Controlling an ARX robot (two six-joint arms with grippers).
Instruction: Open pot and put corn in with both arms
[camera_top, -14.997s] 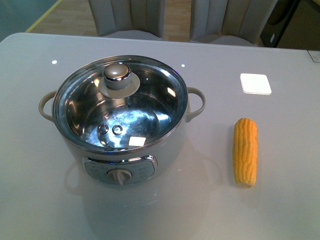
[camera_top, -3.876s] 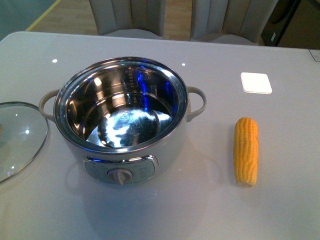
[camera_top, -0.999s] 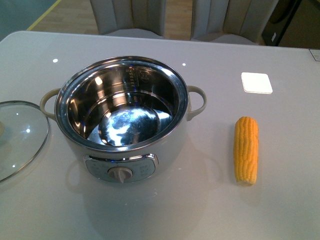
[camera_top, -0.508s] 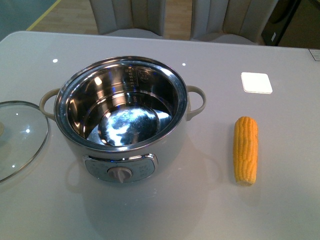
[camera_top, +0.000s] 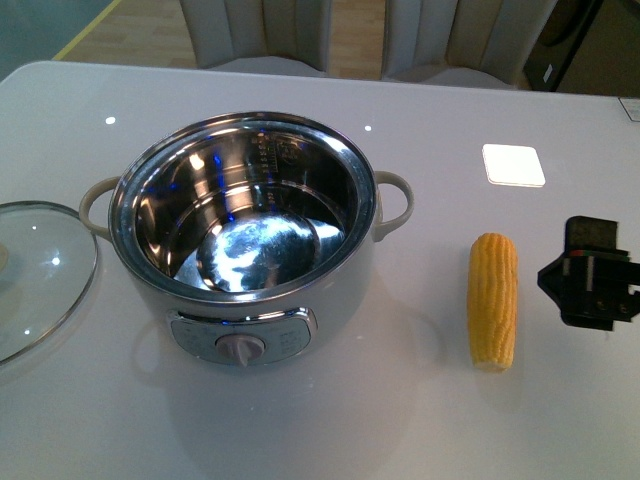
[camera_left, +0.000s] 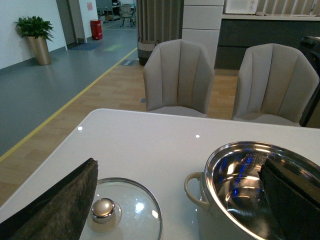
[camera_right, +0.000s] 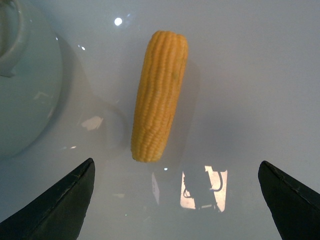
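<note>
Front view: yellow-orange corn cob (camera_top: 493, 300) lies at three o'clock of our cream steel-lined pot (camera_top: 345, 288). Our black left gripper (camera_left: 178, 165) and right gripper (camera_right: 176, 164) gape, empty.

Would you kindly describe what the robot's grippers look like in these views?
Both are black. The right gripper shows as a blocky, angular black piece in the front view, and its fingers taper to wedge-shaped tips. The left gripper has broad, matte fingers with a slightly rough texture. No cables or arm links can be made out.
</note>
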